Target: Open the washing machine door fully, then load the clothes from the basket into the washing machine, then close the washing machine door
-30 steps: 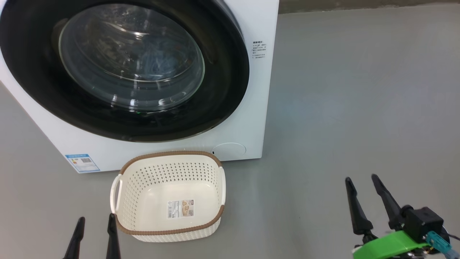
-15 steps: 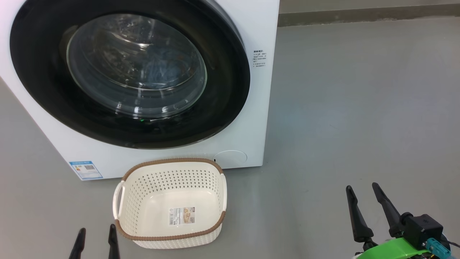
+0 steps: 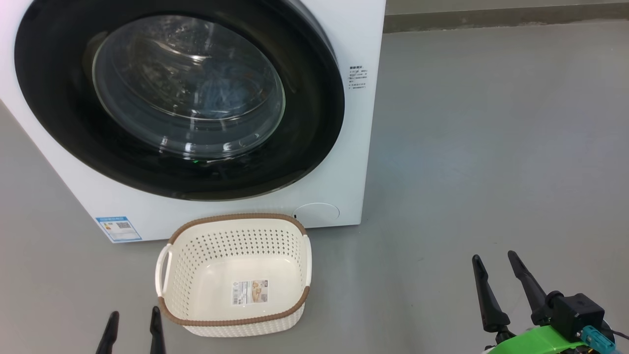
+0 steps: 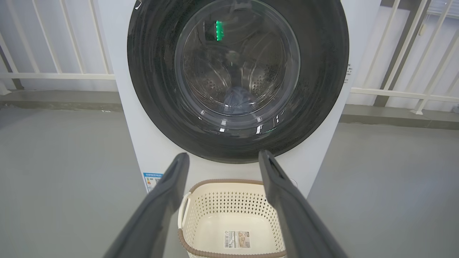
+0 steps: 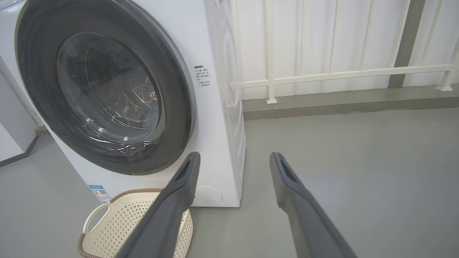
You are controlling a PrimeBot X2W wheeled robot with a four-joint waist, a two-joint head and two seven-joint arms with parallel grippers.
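Tools sit closest, low down in the head view. The left tool [image 3: 133,314], two long dark fingers, is spread wide and holds nothing. The right tool [image 3: 494,256], two more long dark fingers, is spread wide too, with nothing in it. Both hang over the plain grey floor [image 3: 467,147], apart from everything.

Just past the left tool stands the small cream-white plastic basket [image 3: 237,217] with holes in its sides and a brown rim. It is empty but for a paper sticker [image 3: 249,291] on its bottom. It sits on the floor right in front of the big white washing machine [image 3: 351,162], near the little blue label [image 3: 119,227] at the low corner.

Farther on, the big round shiny black door [image 3: 314,123] lies flat against the front of the machine, so it looks shut. Through its clear glass window [image 3: 186,83] a soft blue bundle, the clothes [image 4: 238,102], lies at the bottom of the steel drum.

I think all three steps are done: clothes in, basket empty, door shut. No step seems left. The next move, if any, only calls for holding both tools back from the door so nothing bumps it. I cannot tell if the door has clicked tight.
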